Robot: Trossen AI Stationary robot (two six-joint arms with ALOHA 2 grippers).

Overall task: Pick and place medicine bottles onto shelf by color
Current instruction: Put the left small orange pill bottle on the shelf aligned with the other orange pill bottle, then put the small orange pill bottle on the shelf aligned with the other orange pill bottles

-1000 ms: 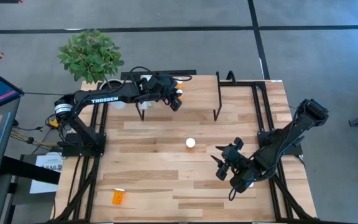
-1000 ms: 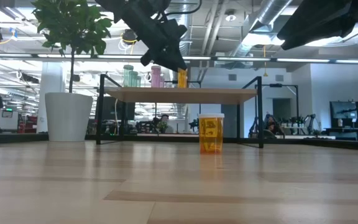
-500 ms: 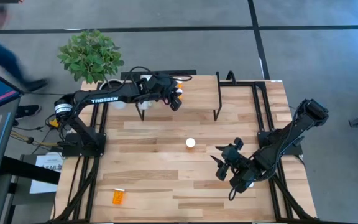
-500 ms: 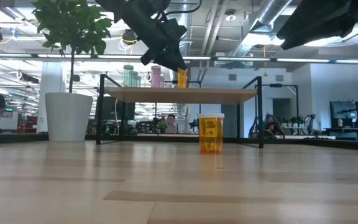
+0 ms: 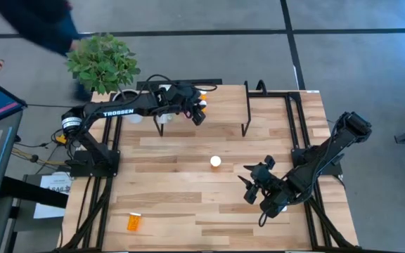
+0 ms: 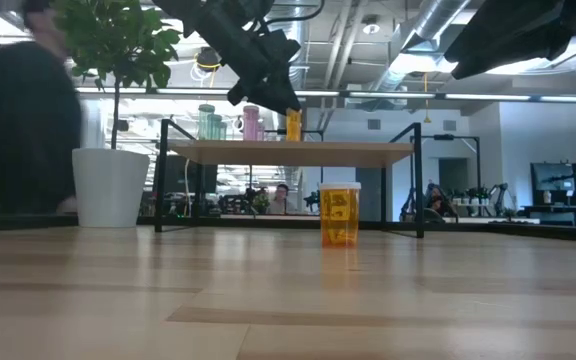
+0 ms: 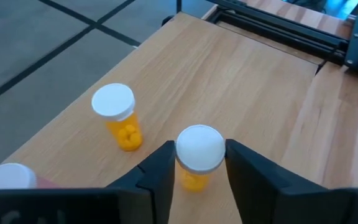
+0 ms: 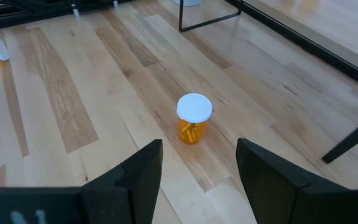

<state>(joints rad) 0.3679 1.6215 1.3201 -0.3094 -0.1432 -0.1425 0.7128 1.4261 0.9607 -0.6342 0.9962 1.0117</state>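
Note:
The shelf (image 6: pixel 348 152) stands at the table's far side. On its top stand green (image 6: pixel 209 122) and pink (image 6: pixel 252 122) medicine bottles and two small orange ones. My left gripper (image 7: pixel 199 147) hovers over the shelf (image 5: pixel 223 105), open. Its fingers stand close on either side of one orange bottle's white cap (image 7: pixel 199 149), and that bottle (image 6: pixel 293 125) stands upright on the board. The other orange bottle (image 7: pixel 120 118) stands beside it. My right gripper (image 8: pixel 197 149) waits open near the table's right edge (image 5: pixel 248 188), facing a larger orange bottle (image 8: pixel 194 118) that stands upright mid-table (image 5: pixel 216 161).
Another orange bottle (image 5: pixel 133 222) lies on its side near the table's near left corner. A potted plant (image 5: pixel 103 62) in a white pot (image 6: pixel 111 187) stands at the far left corner. A person (image 6: pixel 28 120) passes behind the pot.
Both arms have kept still and the bottles stand as before. A person has walked past the table's far left corner, behind the plant.

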